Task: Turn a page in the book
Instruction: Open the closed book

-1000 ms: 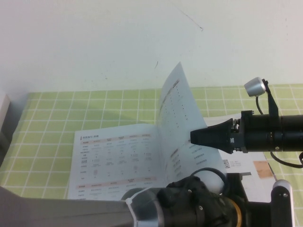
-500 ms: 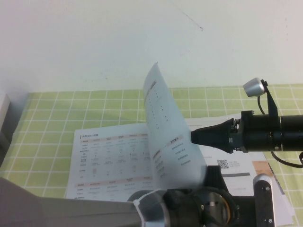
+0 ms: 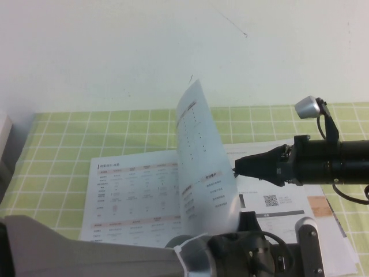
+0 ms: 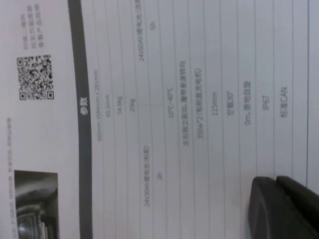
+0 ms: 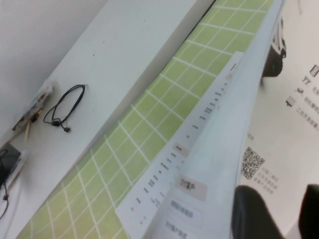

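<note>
The book point(image 3: 135, 193) lies open on the green grid mat. One page point(image 3: 199, 156) stands upright over the spine and curls to the left, its table side with pink header bars facing me. My right gripper point(image 3: 237, 168) reaches in from the right at mid-height of the page. In the right wrist view it point(image 5: 281, 209) is open, and the page's edge point(image 5: 209, 164) lies against the outer side of one finger point(image 5: 251, 214). My left gripper point(image 3: 251, 222) is low at the front over the right-hand leaf. In the left wrist view it point(image 4: 273, 183) is shut and empty above the printed table.
The mat point(image 3: 75, 133) lies on a white table point(image 3: 115, 52). A grey object point(image 3: 4, 138) stands at the left edge. A brown block is printed on the book's right-hand leaf. A black cable point(image 5: 65, 107) lies on the white table beyond the mat.
The page has swung from leaning right to upright and curling left. My right gripper has stayed almost in place. My left gripper has moved lower at the front.
</note>
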Controlling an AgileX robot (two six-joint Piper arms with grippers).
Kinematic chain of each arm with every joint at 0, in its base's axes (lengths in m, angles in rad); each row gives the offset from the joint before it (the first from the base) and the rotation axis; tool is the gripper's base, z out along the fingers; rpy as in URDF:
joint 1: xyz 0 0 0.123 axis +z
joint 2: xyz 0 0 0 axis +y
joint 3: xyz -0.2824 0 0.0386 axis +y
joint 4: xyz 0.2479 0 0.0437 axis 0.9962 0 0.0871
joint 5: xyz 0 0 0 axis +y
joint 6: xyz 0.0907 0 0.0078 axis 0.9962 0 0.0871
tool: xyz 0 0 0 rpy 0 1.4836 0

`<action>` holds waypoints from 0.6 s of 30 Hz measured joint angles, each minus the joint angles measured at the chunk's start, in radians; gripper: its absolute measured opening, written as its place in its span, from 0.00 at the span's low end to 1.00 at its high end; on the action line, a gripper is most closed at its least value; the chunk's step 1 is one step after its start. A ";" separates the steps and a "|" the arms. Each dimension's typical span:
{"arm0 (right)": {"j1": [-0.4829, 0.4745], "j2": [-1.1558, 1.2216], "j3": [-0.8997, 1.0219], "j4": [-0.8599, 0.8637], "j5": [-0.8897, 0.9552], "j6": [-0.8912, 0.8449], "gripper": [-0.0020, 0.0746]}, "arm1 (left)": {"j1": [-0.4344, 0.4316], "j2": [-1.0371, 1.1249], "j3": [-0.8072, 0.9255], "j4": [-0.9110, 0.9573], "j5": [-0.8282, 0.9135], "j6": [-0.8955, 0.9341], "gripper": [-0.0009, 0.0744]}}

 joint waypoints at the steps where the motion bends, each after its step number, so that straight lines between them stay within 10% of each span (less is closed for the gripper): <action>1: 0.000 0.000 0.000 0.000 -0.004 -0.004 0.31 | 0.000 0.004 -0.002 -0.014 0.004 0.000 0.01; 18: 0.000 0.036 0.000 -0.129 -0.477 -0.056 0.29 | 0.000 0.005 -0.006 -0.049 0.007 0.002 0.01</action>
